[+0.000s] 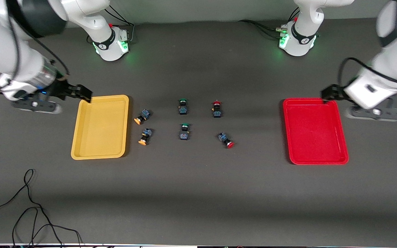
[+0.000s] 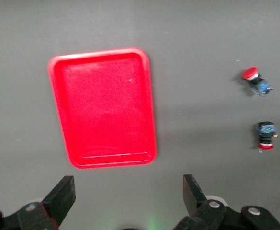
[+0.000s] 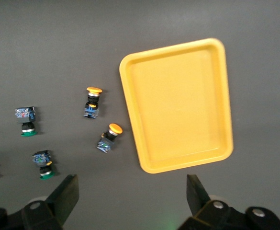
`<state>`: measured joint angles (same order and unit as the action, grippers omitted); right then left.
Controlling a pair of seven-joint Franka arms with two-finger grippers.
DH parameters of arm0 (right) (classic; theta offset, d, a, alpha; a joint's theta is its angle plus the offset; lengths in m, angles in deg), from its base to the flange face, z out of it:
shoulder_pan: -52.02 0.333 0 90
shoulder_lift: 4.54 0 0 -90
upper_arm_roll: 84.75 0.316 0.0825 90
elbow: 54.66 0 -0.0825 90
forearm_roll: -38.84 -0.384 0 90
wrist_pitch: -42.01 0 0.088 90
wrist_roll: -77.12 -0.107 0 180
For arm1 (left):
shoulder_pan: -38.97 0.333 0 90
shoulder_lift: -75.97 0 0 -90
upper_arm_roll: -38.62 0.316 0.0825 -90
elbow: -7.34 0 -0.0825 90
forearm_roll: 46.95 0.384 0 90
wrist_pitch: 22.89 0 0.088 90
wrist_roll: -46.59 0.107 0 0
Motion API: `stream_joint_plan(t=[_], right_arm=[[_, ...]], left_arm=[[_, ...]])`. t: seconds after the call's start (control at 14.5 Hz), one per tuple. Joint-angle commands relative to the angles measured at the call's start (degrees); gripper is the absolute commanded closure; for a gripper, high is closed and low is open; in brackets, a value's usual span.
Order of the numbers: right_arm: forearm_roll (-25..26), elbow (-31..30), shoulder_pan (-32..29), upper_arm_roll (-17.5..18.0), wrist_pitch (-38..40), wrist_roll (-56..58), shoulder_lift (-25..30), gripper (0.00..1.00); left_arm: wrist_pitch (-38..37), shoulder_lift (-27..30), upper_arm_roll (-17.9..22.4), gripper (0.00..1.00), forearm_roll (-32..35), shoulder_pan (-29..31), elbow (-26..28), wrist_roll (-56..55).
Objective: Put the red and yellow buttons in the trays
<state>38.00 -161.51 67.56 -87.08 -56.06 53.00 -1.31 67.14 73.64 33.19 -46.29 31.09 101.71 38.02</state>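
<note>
Left gripper point(image 1: 323, 93): we see it spread wide over the red tray's point(image 1: 343, 146) rim.
Right gripper point(image 1: 85, 92): wide over the yellow tray's point(image 1: 76, 137) corner.
Buttons point(image 1: 142, 116): we find all between the trays.

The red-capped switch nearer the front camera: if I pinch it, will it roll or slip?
The nearer red-capped switch lies on its side, so its round cap would probably let it pivot if nudged. Its blocky dark body likely offers flatter faces to pinch than the cap. It looks small and probably light, so a glancing end effector finger may skid it across the table.
</note>
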Motion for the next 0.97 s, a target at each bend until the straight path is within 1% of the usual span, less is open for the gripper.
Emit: stream_joint_plan(t=[0.0, 0.07, 0.14, 0.28, 0.35, 0.41, 0.48, 0.62, 0.76, 0.9], right_arm=[[-6.5, -8.2, -7.8, 5.1, -6.0, -3.7, 1.2, 0.00], [-9.1, -11.1, -9.4, 6.5, -8.5, -3.9, 0.9, 0.00], [-10.0, -14.1, -9.5, 6.6, -11.5, -5.5, 0.6, 0.00], [-10.1, -20.5, -7.4, 7.1, -19.1, -10.5, -0.6, 0.00], [-10.1, -21.5, -4.1, 7.0, -21.5, -14.2, -2.3, 0.00], [-10.1, -21.5, -2.5, 7.0, -23.0, -18.2, -4.5, 0.00], [-10.0, -21.4, -2.0, 7.3, -25.0, -21.1, -6.2, 0.00], [-10.0, -21.5, -1.5, 9.0, -28.7, -23.4, -10.0, 0.00], [-10.0, -21.7, -1.3, 9.2, -32.5, -24.7, -13.7, 0.00], [-10.0, -21.8, 0.1, 9.3, -34.6, -28.5, -16.1, 0.00]], left_arm=[[2.8, 1.8, 0.6, 0.00, -0.2, -8.9, 3.3, -10.6], [3.8, 1.1, 0.5, 0.00, -1.4, -11.7, 3.3, -14.1], [5.3, 0.3, 0.5, 0.00, -2.8, -14.2, 3.3, -17.2], [7.9, -1.4, 0.5, 0.00, -3.4, -19.4, 3.3, -22.7], [9.6, -2.1, 0.5, 0.00, -3.4, -22.0, 3.3, -26.5], [11.4, -2.7, 0.5, 0.00, -3.4, -24.1, 3.2, -30.3], [12.7, -3.0, 0.5, 0.00, -3.4, -26.3, 3.1, -33.1], [14.6, -4.3, 0.5, 0.00, -3.3, -30.2, 3.1, -36.8], [16.5, -5.9, 0.5, 0.00, -3.2, -32.9, 3.1, -38.4], [18.4, -8.2, 0.5, 0.00, -3.1, -34.4, 3.2, -39.1]])
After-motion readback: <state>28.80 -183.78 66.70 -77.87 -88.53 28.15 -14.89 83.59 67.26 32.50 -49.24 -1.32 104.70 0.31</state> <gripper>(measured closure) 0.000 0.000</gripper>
